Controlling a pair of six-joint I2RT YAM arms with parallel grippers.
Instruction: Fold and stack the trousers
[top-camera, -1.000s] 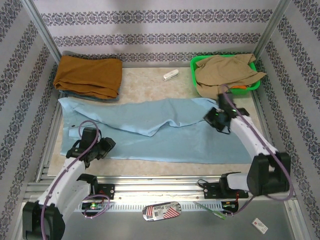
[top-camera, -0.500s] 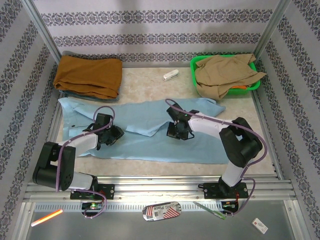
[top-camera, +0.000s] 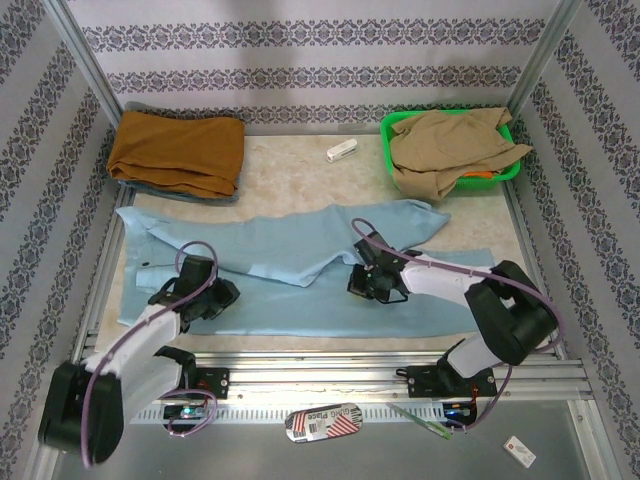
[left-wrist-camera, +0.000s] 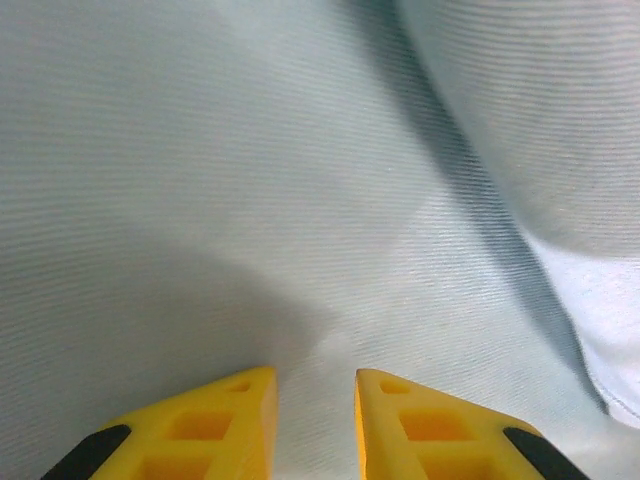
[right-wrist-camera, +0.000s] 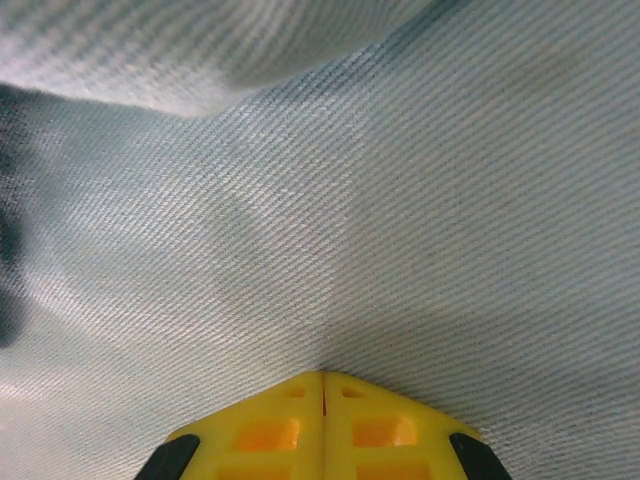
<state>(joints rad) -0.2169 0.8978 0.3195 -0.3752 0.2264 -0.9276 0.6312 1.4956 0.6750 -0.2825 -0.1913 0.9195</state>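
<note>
Two grippers low on the trousers (top-camera: 270, 250)
Near-left, left gripper (left-wrist-camera: 315, 375) narrowly parted, empty above cloth; mid-table, right gripper (right-wrist-camera: 322, 375) closed, empty over cloth.

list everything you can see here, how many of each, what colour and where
trousers: 1, pale blue, spread across the middle of the table
folded garment: 1, rust-orange, far left corner
heaped garment: 1, tan, in the basket
basket: 1, green, far right corner
small object: 1, white, far middle of the table
table: 1, beige
flat packet: 1, red-and-white striped, near ledge
left gripper: 1, yellow, jaws slightly apart, over the trousers
right gripper: 1, yellow, jaws shut, over the trousers
</note>
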